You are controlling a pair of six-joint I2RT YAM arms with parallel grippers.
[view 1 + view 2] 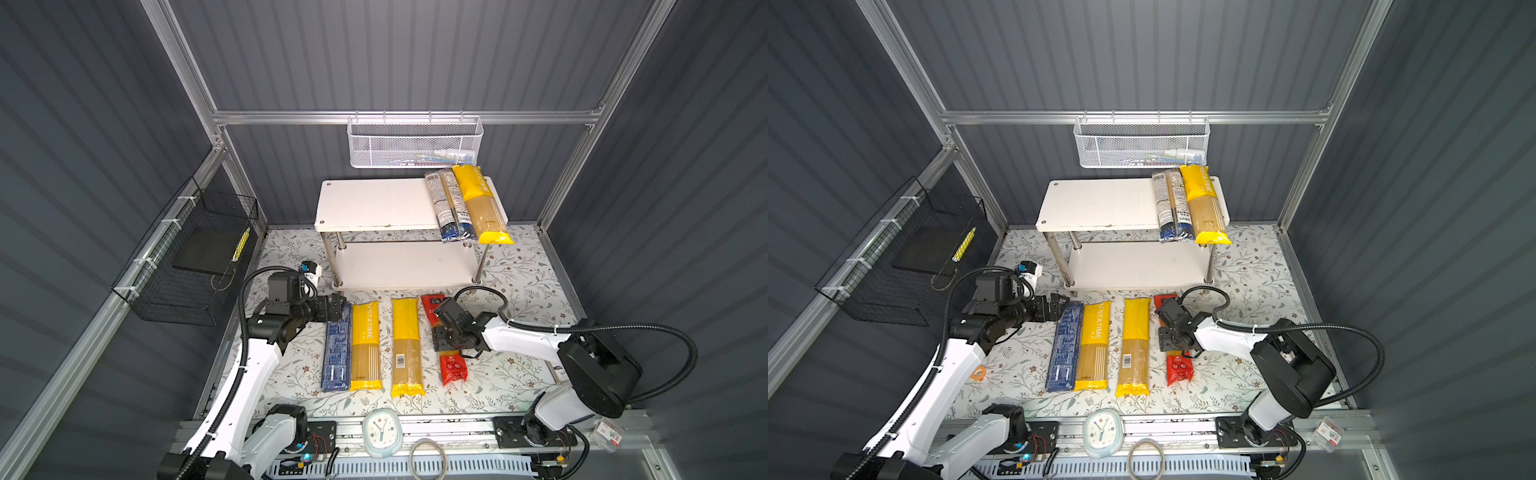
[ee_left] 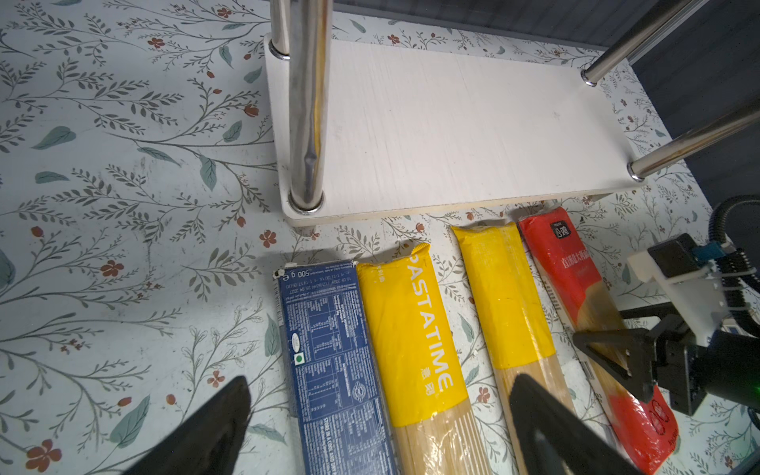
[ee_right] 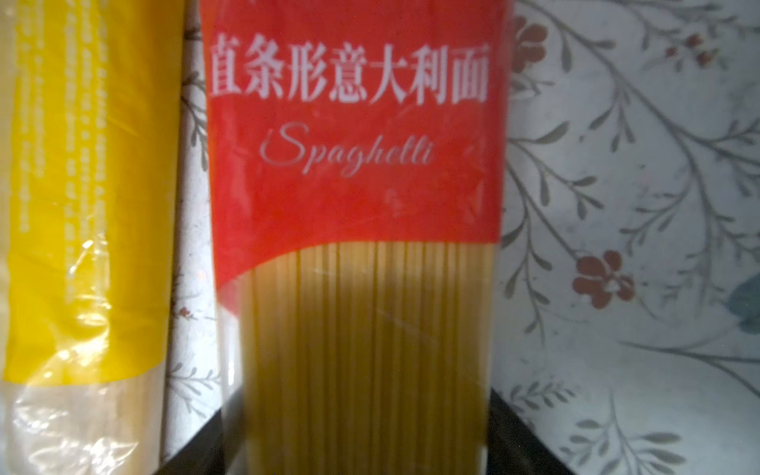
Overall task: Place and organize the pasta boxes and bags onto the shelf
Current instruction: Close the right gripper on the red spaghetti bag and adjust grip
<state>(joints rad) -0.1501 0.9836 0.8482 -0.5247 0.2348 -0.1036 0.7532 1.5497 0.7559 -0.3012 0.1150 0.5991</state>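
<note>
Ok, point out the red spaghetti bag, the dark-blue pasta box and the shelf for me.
red spaghetti bag (image 3: 353, 197): right wrist view, its red printed panel.
dark-blue pasta box (image 1: 337, 349): in a top view, middle of its printed face.
shelf (image 1: 374, 203): in a top view, bare upper board.

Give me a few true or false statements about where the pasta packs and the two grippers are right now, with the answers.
1. Two bags lie on the top board of the shelf. True: a clear bag and a yellow bag.
2. The dark-blue carton is on the shelf. False: it lies on the table.
3. The right gripper has a finger on either side of the red bag. True.
4. The left gripper is shut on a bag. False: its jaws are open, holding nothing.
5. The shelf's lower board holds a bag. False: nothing lies on it.
</note>
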